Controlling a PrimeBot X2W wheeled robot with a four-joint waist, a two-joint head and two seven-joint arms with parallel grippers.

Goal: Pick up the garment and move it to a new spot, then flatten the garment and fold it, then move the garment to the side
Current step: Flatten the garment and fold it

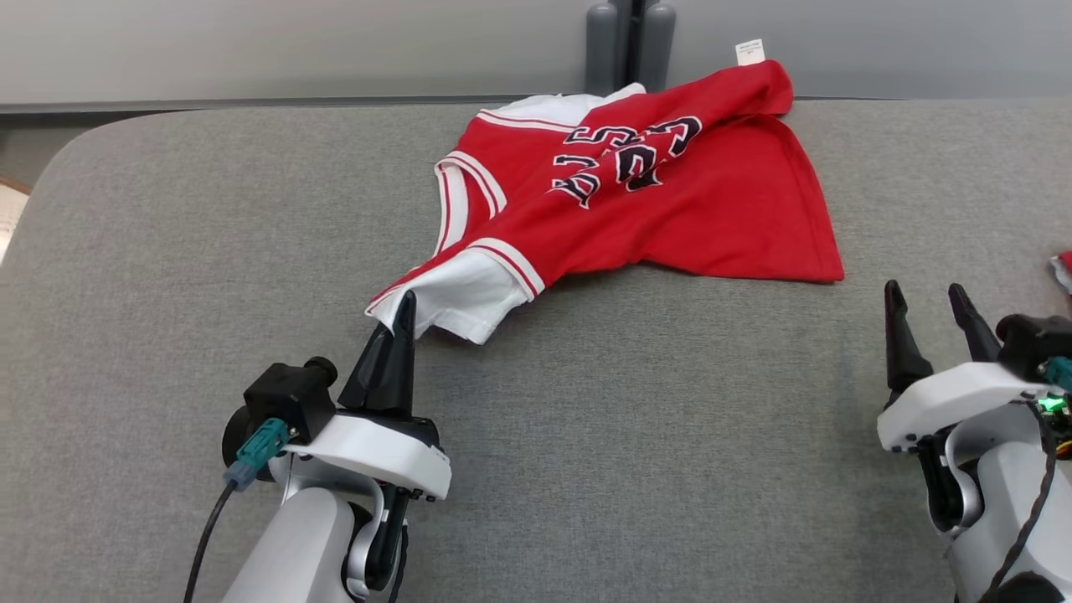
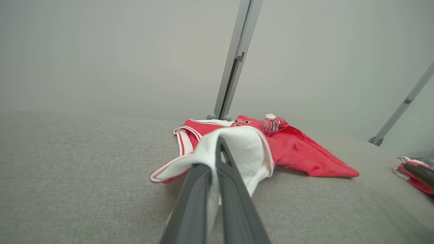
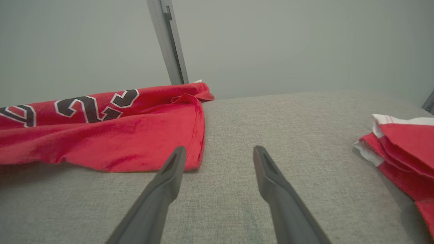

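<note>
Pinching the white sleeve [image 1: 465, 297] of the garment [image 1: 670, 209], my left tool [image 1: 406, 306] is clenched at the lower left of the head view. Its two dark fingers are pressed together on a fold of the white cloth. In the left wrist view that cloth drapes over the finger tips at the centre of the frame, its red-trimmed edge trailing to the left.

From the sleeve, the garment runs up and to the right across the grey table [image 1: 209, 251]. It is a red jersey with white striped trim and dark lettering outlined in white, rumpled rather than flat. Its far edge lies at the top centre of the head view, where a small white label [image 1: 749, 52] sticks up just beside a grey post [image 1: 628, 42].

My right tool [image 1: 923, 289] rests at the lower right of the head view, released, with its fingers spread and nothing between them. In the right wrist view the jersey's red hem lies just beside one finger tip. I cannot tell whether they touch. At the right edge of that view lies a folded red and white cloth [image 3: 403, 142], apart from the jersey.
</note>
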